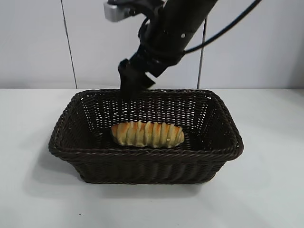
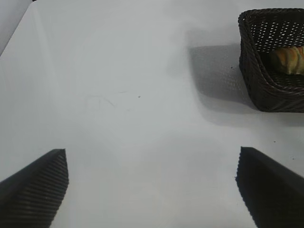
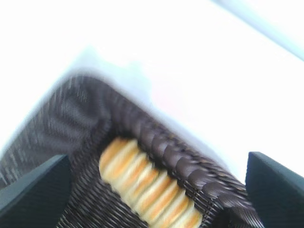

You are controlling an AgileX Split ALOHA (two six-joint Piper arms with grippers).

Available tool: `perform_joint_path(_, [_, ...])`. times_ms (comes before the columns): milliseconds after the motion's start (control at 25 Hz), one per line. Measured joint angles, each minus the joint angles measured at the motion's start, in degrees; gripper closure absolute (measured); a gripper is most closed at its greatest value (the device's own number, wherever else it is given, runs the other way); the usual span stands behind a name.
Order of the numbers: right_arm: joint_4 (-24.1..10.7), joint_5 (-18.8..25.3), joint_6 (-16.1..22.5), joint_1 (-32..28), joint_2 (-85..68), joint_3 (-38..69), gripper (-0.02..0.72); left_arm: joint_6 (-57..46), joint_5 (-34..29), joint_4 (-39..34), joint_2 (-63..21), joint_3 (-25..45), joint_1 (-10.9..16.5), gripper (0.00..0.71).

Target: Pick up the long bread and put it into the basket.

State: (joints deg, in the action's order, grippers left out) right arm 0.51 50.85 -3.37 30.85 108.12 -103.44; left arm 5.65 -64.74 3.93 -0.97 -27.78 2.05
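Lying inside the basket (image 1: 142,154), toward its front wall and running lengthwise along it, the long bread (image 1: 147,134) is resting on the woven floor with nothing gripping it. The basket itself is sitting on the white table (image 1: 38,199), roughly central between the side edges and closer to the back edge than the front.

Starting at the left: the left gripper (image 2: 152,185) is hovering over bare table well away from the basket's left end, its fingers spread wide and holding nothing; the basket's corner (image 2: 270,90) and one end of the bread (image 2: 289,59) are showing far off in its wrist view. That arm is looking parked.

Moving toward the middle: the right gripper (image 1: 134,78) is hanging above the basket's back rim, angled downward toward the interior. In its own wrist view the fingers (image 3: 35,187) are standing far apart on either side of the bread (image 3: 149,187), clear of it and pinching nothing.

Judging from this, the main work is looking finished: the bread is sitting in the basket and has been let go. What is remaining is probably only for the right arm to pull clear of the basket.
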Motion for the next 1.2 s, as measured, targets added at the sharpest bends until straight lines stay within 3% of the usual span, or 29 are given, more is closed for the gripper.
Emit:
perform_joint_path(80, [-0.1,2.2,3.9,-2.0,0.0,-3.1,0.009,0.0,0.0,0.0,0.0,0.0,0.0,0.016])
perform_joint_path(200, [-0.5,5.9,5.7,-6.4,0.0,-6.8,0.009,0.0,0.0,0.0,0.0,0.0,0.0,0.016])
perform_joint_path(440, [-1.2,11.7,4.8,-18.8,0.0,-9.2,0.009,0.0,0.0,0.0,0.0,0.0,0.0,0.016])
perform_joint_path(800, [-2.9,15.0,3.9,-41.9,0.1,-9.2,0.009,0.0,0.0,0.0,0.0,0.0,0.0,0.016])
perform_joint_path(960, [0.0,19.7,2.0,-48.7,-0.4,-9.3,0.009,0.0,0.0,0.0,0.0,0.0,0.0,0.016])
perform_joint_path(1200, [5.4,20.6,-0.1,-49.8,-10.6,-9.0,0.009,0.0,0.0,0.0,0.0,0.0,0.0,0.016])
